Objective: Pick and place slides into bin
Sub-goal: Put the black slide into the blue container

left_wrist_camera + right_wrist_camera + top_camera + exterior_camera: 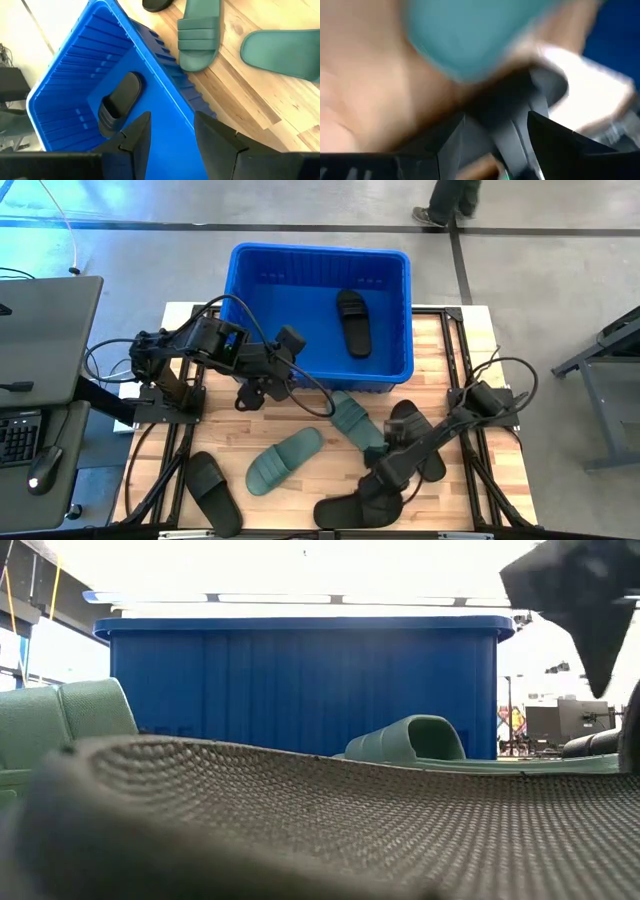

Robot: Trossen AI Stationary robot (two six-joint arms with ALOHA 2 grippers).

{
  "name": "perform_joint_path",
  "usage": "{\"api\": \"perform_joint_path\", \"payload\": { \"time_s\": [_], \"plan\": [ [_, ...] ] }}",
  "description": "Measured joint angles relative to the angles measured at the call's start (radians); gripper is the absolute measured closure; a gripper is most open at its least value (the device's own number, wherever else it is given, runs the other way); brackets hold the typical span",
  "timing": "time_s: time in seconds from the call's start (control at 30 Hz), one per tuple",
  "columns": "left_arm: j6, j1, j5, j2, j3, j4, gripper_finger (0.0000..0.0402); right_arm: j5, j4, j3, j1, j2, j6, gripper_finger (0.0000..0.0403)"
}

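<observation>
While the left gripper (262, 392) hangs over the bin's (400, 370) near wall with its fingers (135, 137) released and holding nothing, one black slide (353, 322) lies inside the bin beyond those fingers. Two green slides (285, 460) rest on the counter (300, 420) between both arms. Low among black slides (340, 508), the right gripper (385, 477) sits, grip state unclear
</observation>
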Motion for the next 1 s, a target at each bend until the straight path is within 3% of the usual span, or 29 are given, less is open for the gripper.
{"api": "perform_joint_path", "payload": {
  "time_s": [0.1, 0.3, 0.63, 0.87, 1.0],
  "plan": [
    [0.000, 0.000, 0.000, 0.000, 0.000, 0.000, 0.0263, -0.031, -0.028, -0.064, 0.027, -0.004, 0.093, 0.0197],
    [0.000, 0.000, 0.000, 0.000, 0.000, 0.000, 0.0263, -0.032, -0.017, -0.182, 0.071, -0.010, 0.084, 0.0197],
    [0.000, 0.000, 0.001, 0.000, 0.000, 0.000, 0.0263, 0.148, -0.023, -0.260, 0.071, -0.010, 0.149, 0.0197],
    [0.000, 0.000, 0.001, 0.000, 0.000, 0.000, 0.0263, 0.104, 0.079, -0.359, 0.065, -0.010, 0.205, 0.0199],
    [0.000, 0.000, 0.001, 0.000, 0.000, 0.000, 0.0263, 0.077, 0.080, -0.388, 0.065, -0.011, 0.317, 0.0225]
  ]
}}
